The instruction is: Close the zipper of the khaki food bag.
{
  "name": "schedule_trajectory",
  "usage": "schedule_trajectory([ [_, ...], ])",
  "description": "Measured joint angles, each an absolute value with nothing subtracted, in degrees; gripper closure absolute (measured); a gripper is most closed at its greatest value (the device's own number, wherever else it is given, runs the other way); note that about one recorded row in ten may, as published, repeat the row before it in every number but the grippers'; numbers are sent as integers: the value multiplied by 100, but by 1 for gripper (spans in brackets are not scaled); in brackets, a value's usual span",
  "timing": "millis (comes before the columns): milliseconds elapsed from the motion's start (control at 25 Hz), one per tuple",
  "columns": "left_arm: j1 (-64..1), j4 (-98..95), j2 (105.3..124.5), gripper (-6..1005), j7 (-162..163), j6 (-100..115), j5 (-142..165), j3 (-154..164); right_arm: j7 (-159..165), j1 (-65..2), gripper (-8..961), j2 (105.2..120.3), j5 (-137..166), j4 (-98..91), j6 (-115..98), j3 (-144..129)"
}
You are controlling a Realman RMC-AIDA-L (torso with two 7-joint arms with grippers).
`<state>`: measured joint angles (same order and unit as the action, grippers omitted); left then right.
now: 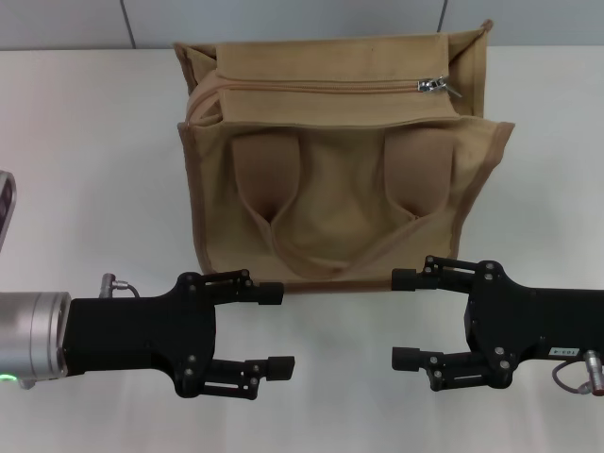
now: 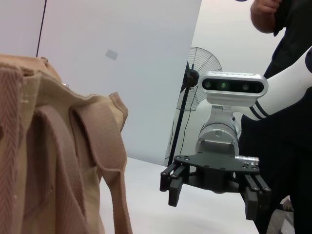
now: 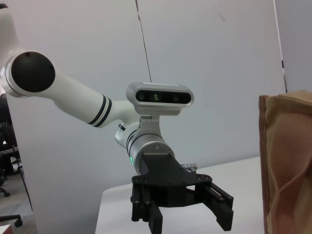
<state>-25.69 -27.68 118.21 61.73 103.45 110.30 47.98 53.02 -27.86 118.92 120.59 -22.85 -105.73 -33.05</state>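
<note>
Both grippers are sitting low at the near edge of the white table (image 1: 94, 142), facing each other, and neither one is touching anything. The left gripper (image 1: 276, 327) has its fingers spread wide apart with nothing between them, same deal with the right gripper (image 1: 406, 318), jaws wide and empty. There's a clear gap of bare table between the two sets of fingertips.

The khaki food bag (image 1: 340, 160) stands just behind them, roughly centred, with its front face toward the robot and one strap handle (image 1: 267, 170) flopped down over the front. The lower front edge of the bag is close to the upper fingers of both grippers, but apart from them.

The zipper (image 1: 321, 87) runs along the top, and its silver pull tab (image 1: 436, 86) sits near the right end of the line. From the head view the teeth left of the tab look joined.
</note>
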Motion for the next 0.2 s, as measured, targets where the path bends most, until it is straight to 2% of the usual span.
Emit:
schedule_trajectory([
  [200, -2579, -2768, 11821, 170, 6180, 10345, 11030, 4799, 5313, -2786, 133, 11892, 12059, -2285, -10574, -3304],
])
